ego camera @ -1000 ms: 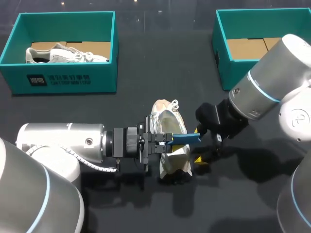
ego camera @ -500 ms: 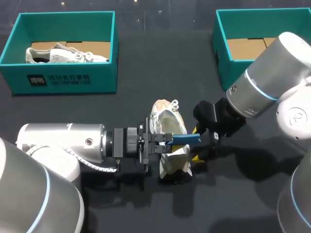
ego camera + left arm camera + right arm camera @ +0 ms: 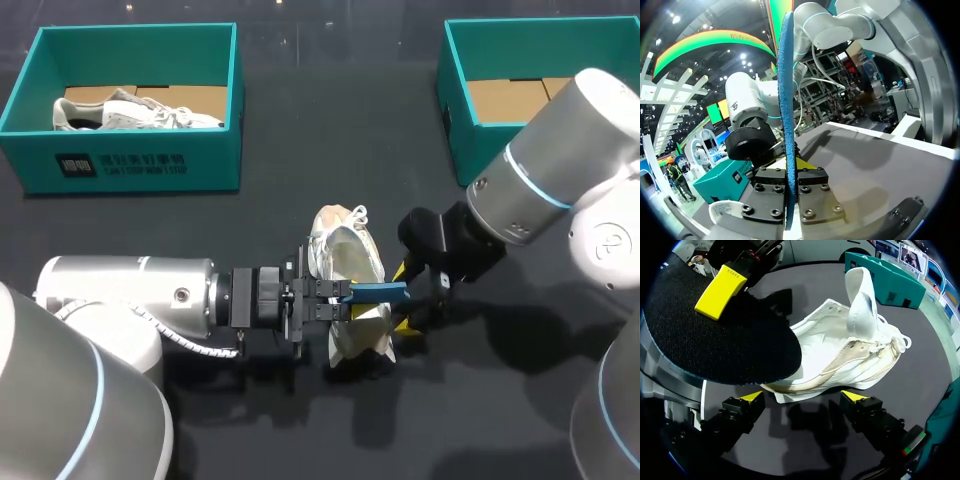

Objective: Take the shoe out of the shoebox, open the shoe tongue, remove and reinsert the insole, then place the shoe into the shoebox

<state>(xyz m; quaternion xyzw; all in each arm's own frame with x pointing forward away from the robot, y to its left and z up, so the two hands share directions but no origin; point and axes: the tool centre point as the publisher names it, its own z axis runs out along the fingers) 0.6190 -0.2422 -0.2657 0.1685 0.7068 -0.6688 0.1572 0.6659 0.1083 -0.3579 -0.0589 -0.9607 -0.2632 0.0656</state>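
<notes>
- Left gripper (image 3: pixel 338 291) pinched shut on the blue insole (image 3: pixel 381 291), held edge-on over the shoe; removal looks done.
- Right gripper (image 3: pixel 805 397) wide open, empty, beside the white shoe (image 3: pixel 850 355).
- Shoe lies on the table (image 3: pixel 480 410), tongue raised.
- Left to do: reinsert the insole, return the shoe to the empty shoebox (image 3: pixel 455 120), which is well apart.

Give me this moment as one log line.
left gripper: shut on insole, over shoe | right gripper: open, facing shoe | shoe: on table, tongue up
</notes>
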